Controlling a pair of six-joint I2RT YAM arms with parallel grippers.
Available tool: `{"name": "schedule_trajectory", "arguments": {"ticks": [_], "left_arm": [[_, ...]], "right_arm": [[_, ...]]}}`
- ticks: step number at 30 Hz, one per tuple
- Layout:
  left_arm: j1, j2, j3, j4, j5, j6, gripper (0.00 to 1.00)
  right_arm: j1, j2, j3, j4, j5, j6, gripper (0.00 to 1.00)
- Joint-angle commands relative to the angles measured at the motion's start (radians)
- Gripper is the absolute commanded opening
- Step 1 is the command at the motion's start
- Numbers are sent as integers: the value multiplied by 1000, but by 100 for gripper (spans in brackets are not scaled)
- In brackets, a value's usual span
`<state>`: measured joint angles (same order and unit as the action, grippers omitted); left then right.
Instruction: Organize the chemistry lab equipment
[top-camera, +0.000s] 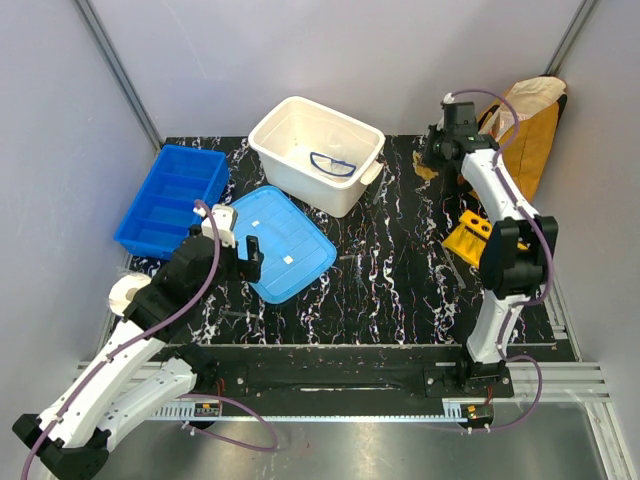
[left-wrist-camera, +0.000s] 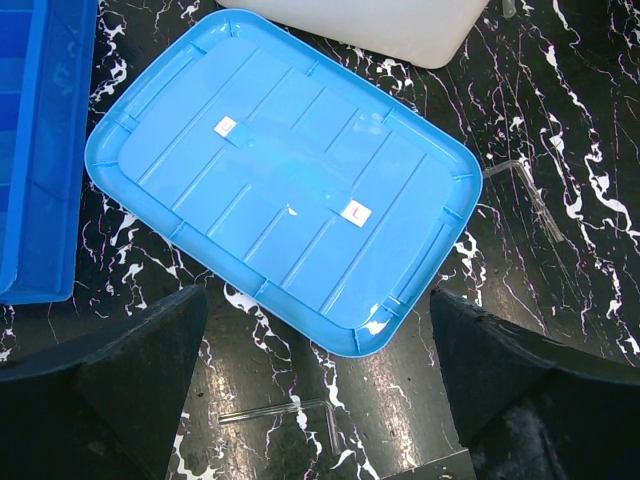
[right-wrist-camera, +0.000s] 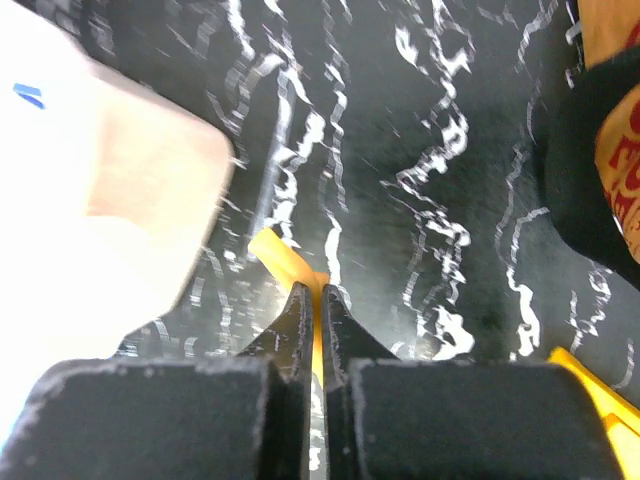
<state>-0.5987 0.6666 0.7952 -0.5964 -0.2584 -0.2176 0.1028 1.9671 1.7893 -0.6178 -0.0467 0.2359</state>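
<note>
Black tabletop (top-camera: 400, 290), glossy and veined with white like marble, fills the floor of a grey-walled cell, with both arm bases bolted along its bottom edge. Nearest, at lower left of the overhead view, the left gripper (left-wrist-camera: 318, 310) hangs with its jaws wide apart and nothing between them. Its wrist camera looks at a slant down on the blue lid (left-wrist-camera: 280, 180), a flat ribbed plastic panel with rounded corners, which probably lies on the table so that the tub stays open for loading. Two thin glass tubes, each bent at one end, lie loose beside the lid: one (left-wrist-camera: 285, 408) just below its lower edge, another (left-wrist-camera: 530, 190) off its right side. At left sits the blue divided tray (top-camera: 165, 205), hard plastic with straight partitions, likely the sorting place. At centre right the yellow-orange rack (top-camera: 468, 235) rests beside the right arm, its holes facing up. Beyond the lid stands the white tub (top-camera: 335, 195), smooth and deep, with the blue-rimmed safety glasses (top-camera: 333, 165) inside. Farthest, at upper right, the right gripper (right-wrist-camera: 318, 295) has its jaws pressed together and appears to pinch a thin yellow-orange strip (right-wrist-camera: 275, 255) at the tips, well above the table. A crumpled brown paper bag (top-camera: 530, 130) leans behind it.
</note>
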Motion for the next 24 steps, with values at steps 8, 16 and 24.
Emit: {"name": "schedule_trajectory", "arguments": {"ticks": [8,16,24], "left_arm": [[-4,-15,6,40,13,-3,96],[-4,-53,-1,44,7,-6,96],[-4,-70,2,44,27,-6,96]], "right_arm": [[123,-152,-50,394,-16,230,1],[215,22,132,481,-10,312,4],[328,271,402,491,42,313,7]]}}
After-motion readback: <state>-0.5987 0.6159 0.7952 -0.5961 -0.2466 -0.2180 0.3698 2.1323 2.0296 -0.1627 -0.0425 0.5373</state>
